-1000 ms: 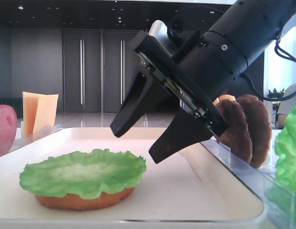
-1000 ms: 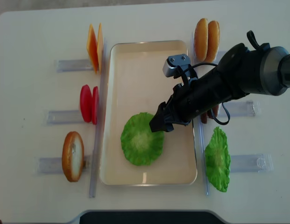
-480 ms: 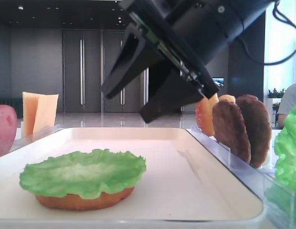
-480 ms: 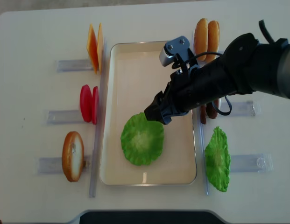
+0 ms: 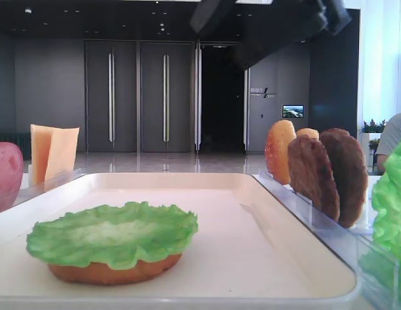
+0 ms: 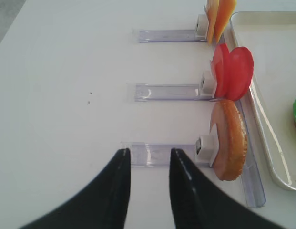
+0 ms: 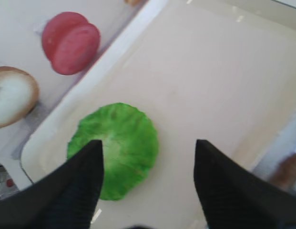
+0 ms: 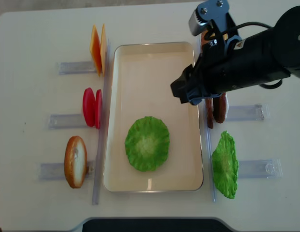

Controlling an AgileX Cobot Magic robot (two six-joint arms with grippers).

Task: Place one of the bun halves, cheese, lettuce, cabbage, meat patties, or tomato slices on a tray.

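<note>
A green lettuce (image 8: 147, 143) leaf lies on a bun half (image 5: 116, 271) in the near part of the cream tray (image 8: 121, 72). My right gripper (image 8: 186, 94) hovers high over the tray's right side, beyond the lettuce (image 7: 114, 148). It is open and nothing sits between its fingers (image 7: 86, 176). My left gripper (image 6: 149, 151) is over the bare table left of the tray, its fingers partly open and empty. It is near the rack holding another bun half (image 6: 229, 140).
Left of the tray, racks hold cheese (image 8: 97, 48), tomato slices (image 8: 92, 107) and a bun half (image 8: 75, 161). On the right stand meat patties (image 5: 329, 174), buns (image 5: 279, 152) and a second lettuce leaf (image 8: 225, 164). Clear rails (image 8: 99, 159) line both long sides.
My right gripper has risen and drawn away from the lettuce towards the tray's far right side. The lettuce stays on the bun.
</note>
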